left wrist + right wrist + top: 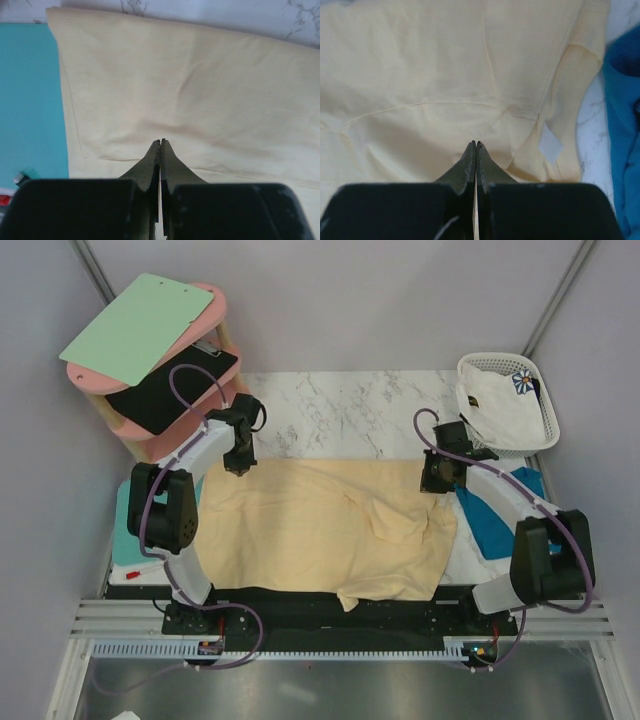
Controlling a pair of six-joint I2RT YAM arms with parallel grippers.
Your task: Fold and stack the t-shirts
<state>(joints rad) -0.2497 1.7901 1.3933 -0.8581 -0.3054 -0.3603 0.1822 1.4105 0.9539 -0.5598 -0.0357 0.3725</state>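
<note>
The large pale yellow t-shirt (320,530) lies spread over the table's middle, its front hem hanging over the near edge. My left gripper (237,466) is shut just above its far left corner, with nothing seen between the fingertips (160,142). My right gripper (436,481) is shut above the shirt's far right part, near the collar and its white label (550,143). The teal-blue t-shirt (495,515) lies crumpled at the right, under my right arm. The white flower-print t-shirt (498,405) lies in the basket.
A white lattice basket (540,390) stands at the back right. A turquoise board (124,525) lies at the left edge beside the yellow shirt (200,90). A pink two-tier stand (150,440) with a green board (140,328) and a black clipboard stands at the back left.
</note>
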